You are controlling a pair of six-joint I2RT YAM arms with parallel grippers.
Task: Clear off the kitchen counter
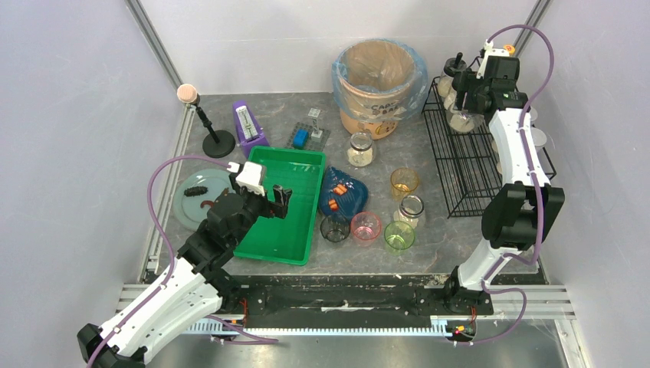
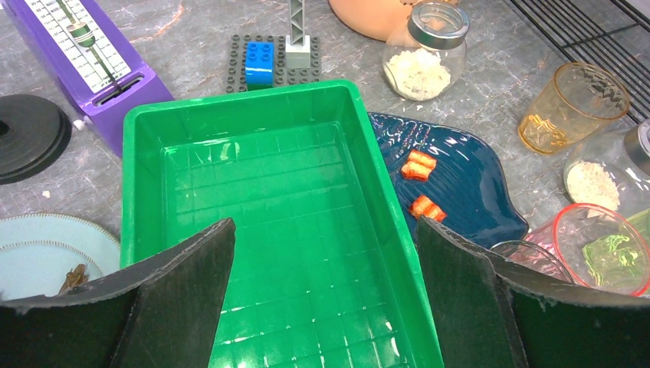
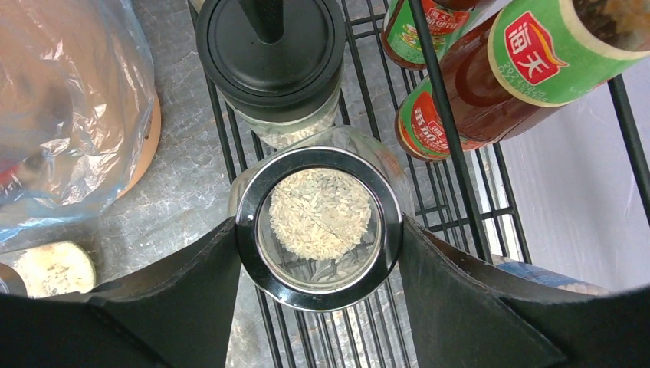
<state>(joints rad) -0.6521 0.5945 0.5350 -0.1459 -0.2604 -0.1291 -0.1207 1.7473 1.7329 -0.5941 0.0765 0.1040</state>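
1. Left jaws: spread wide, gripping nothing, touching nothing; poised above the near end of the green tray [image 2: 268, 192].
2. Bench [image 1: 429, 230]: dark mottled slab between the metal rails; tray left of centre; blue plate [image 1: 349, 195] just beside the tray's right edge; black wire rack [image 1: 460, 172] at far right.
3. Right jaws: clamped on a glass jar of rice [image 3: 318, 211], one finger against each side of its metal rim; jar over the rack's wires, just before a black-lidded jar [image 3: 268, 46].
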